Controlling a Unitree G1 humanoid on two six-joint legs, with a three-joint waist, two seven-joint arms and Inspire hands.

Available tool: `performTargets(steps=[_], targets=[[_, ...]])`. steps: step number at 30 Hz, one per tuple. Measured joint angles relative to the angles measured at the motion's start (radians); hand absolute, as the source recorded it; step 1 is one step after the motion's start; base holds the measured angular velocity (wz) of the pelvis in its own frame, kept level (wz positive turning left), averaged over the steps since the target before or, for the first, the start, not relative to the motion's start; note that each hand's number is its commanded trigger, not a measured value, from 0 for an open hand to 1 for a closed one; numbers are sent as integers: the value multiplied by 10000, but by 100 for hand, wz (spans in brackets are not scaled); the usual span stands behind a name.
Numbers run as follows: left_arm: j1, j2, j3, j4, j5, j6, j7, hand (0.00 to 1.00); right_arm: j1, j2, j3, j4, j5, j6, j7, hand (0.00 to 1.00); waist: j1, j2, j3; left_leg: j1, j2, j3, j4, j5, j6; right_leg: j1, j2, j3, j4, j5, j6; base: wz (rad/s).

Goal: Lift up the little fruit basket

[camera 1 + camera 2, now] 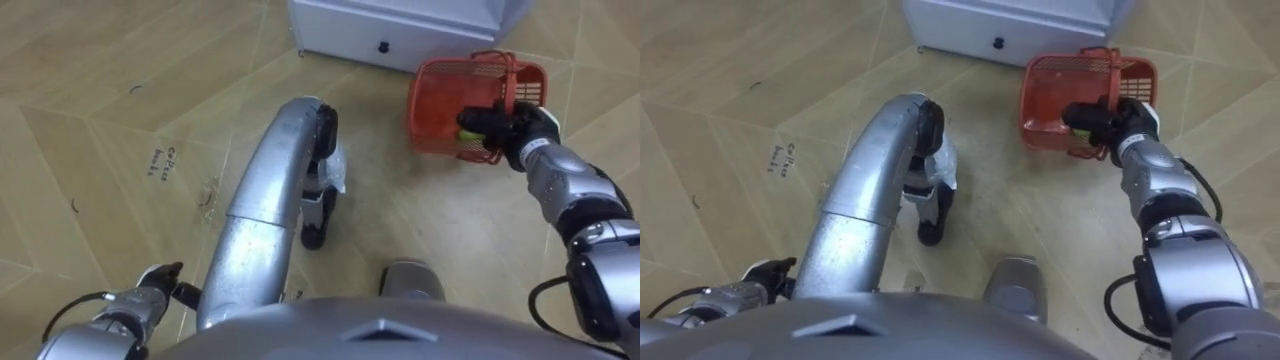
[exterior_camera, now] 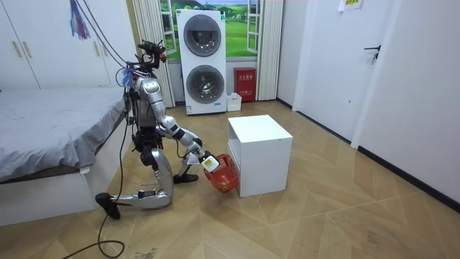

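Observation:
The fruit basket is red plastic mesh with a hoop handle, and something yellow-green shows at its near rim. It hangs tilted just off the floor in front of a white cabinet. My right hand reaches out to it, dark fingers closed around the handle. In the room view I kneel on the floor beside the cabinet, right arm stretched down to the basket. My left hand hangs low at the lower left, away from the basket.
A wood floor lies all around. The cabinet stands just behind the basket. In the room view a bed is behind me and stacked washing machines stand against the far wall.

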Motion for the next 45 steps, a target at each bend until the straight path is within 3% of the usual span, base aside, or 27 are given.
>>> performTargets(steps=[4,7,8,10,13,15,16,17,18,20,23,24,25,27,28,29,30,32,33,39,45], targets=[[-53,4,579,-88,0,16,4,0,-9,8,2,-578,-344,223,-1,100,146,97,-62,595,145,-33,-996,-26,107,-18,-3,54,-1741,-41,37,-31],[-24,6,925,-108,17,289,-1,0,-9,7,-158,-1159,-220,412,-1,100,165,141,-110,1250,233,-30,-2342,148,218,140,-41,111,-3926,15,135,-35],[19,10,1067,-106,16,444,1,0,-7,7,-201,-1198,-229,422,-10,100,160,159,-120,1620,209,-20,-2894,225,266,409,-124,-9,-4909,107,231,-24],[154,31,1076,-152,23,603,5,0,1,8,-204,-1341,-312,466,-33,100,154,226,-172,2197,187,-30,-3708,329,306,732,-217,-160,-6203,620,166,-21],[369,71,1093,-415,-17,884,67,0,16,32,-274,-1838,-300,541,-146,100,27,295,-217,3239,0,-10,-5114,601,395,1135,-377,-326,-7730,2166,53,-12],[435,72,1266,-519,-4,968,190,0,187,121,-277,-2091,-262,541,-146,100,26,331,-240,4319,-76,-64,-6104,699,448,1272,-360,-326,-8171,4167,-25,-14],[462,84,1272,-525,-10,1005,213,0,270,180,-270,-2160,-266,542,-143,100,31,329,-246,4630,-87,-83,-6325,700,449,1281,-342,-311,-8203,4790,-84,-14],[526,100,1272,-538,-10,1073,220,0,562,266,-263,-2444,-306,543,-123,100,21,353,-301,5190,-165,-174,-6760,739,443,1274,-289,-327,-8250,5809,-28,-4],[549,98,1277,-545,-8,1154,223,0,856,293,-267,-2733,-368,532,-72,100,-33,354,-301,5764,-265,-210,-7190,780,479,1179,-231,-344,-8067,6151,2,0],[794,83,1277,-856,22,1365,302,0,1126,374,-270,-2895,-571,530,-49,100,-282,423,-355,6578,-406,-313,-7664,790,499,957,-89,-355,-7574,6058,-30,6],[1095,58,1297,-1018,20,1401,440,0,1598,432,-266,-3054,-656,531,1,100,-339,565,-416,7926,-407,-586,-8585,912,419,449,192,-619,-7222,4868,50,-4],[1296,58,1356,-1138,13,1408,463,0,1775,440,-260,-3178,-659,542,2,100,-385,602,-420,8435,-394,-702,-9098,1061,338,198,189,-798,-7406,4295,69,-4],[1401,57,1358,-1199,13,1411,485,0,1839,437,-255,-3236,-648,547,-1,100,-399,625,-424,8666,-367,-751,-9345,1143,302,43,183,-881,-7514,3996,94,-8],[1694,31,1448,-1345,22,1441,505,0,1997,435,-213,-3317,-553,561,-40,100,-333,608,-433,9493,-201,-799,-10479,1594,173,-556,141,-1043,-8730,2957,66,-12],[1771,29,1445,-1377,14,1444,506,0,2055,433,-184,-3399,-552,582,-61,100,-304,618,-431,9678,-164,-856,-10730,1686,109,-617,134,-1125,-9217,2801,88,-4],[1886,30,1474,-1409,8,1444,529,0,2288,438,-180,-3719,-567,607,-107,100,-290,648,-445,9998,-77,-1000,-11146,1843,1,-574,153,-1391,-10525,2616,124,-3],[2019,28,1550,-1490,19,1451,621,0,2377,462,-173,-3960,-609,643,-132,100,-225,620,-478,10207,35,-1050,-11443,1943,-144,-460,274,-1660,-12006,2615,161,0],[2144,-54,1767,-1550,55,1471,678,0,2416,524,-175,-4230,-648,646,-205,100,-183,675,-505,10452,281,-1148,-11780,2036,-342,226,559,-2119,-13509,2757,235,-10],[2168,-111,1939,-1555,125,1472,673,0,2449,570,-176,-4277,-643,645,-267,100,-134,745,-513,10649,442,-1293,-12099,2150,-506,686,804,-2390,-14189,3089,143,0],[2717,-148,2454,-1764,248,1444,611,0,2914,627,-169,-4925,-520,656,-448,100,-24,621,-523,11862,678,-1614,-13582,2603,-834,2330,1243,-2901,-16295,3788,-91,9],[3026,-202,2854,-2102,901,1421,560,0,2915,613,-192,-5235,-410,643,-580,100,-39,384,-537,12243,648,-1948,-13947,2740,-984,3071,1378,-3376,-17194,3931,-210,19]])
